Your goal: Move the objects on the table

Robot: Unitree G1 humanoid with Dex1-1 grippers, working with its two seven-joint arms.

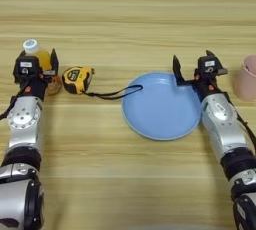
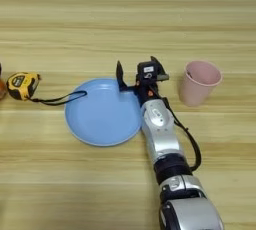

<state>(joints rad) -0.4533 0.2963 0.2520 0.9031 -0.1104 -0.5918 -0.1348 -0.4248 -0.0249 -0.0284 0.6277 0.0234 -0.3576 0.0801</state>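
Orange-juice bottle [image 1: 39, 56] (label unreadable) — left claw [image 1: 41, 69] clamped | right claw [image 2: 137, 73] apart

right end effector [image 2: 136, 70] open over blue plate [image 2: 102, 114] rim | pink cup [image 2: 199, 83] right of it | tape measure [image 2: 22, 85] far left on tabletop [image 2: 128, 19]

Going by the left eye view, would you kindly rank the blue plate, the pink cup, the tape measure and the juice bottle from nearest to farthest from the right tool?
From the right tool, open over the plate's far right rim:
1. Blue plate, directly beneath it and to its left.
2. Pink cup, to its right.
3. Tape measure, well to the left.
4. Juice bottle, farthest left, at the left tool.
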